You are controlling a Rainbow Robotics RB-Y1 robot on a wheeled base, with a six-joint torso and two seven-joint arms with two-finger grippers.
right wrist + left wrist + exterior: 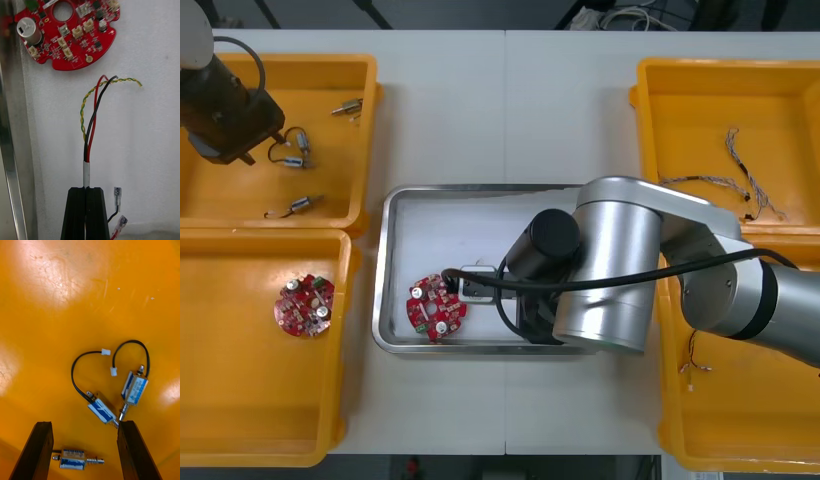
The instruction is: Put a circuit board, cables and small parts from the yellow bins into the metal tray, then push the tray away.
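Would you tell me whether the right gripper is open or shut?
Shut on the cable: the right gripper has its fingers pressed together with the cable's white sleeve rising from between them.

A pale worktop [565, 110] spans the frame's middle, a thin seam [505, 110] running down it. Along the top edge, dark floor [430, 12] with white cords [620, 16].
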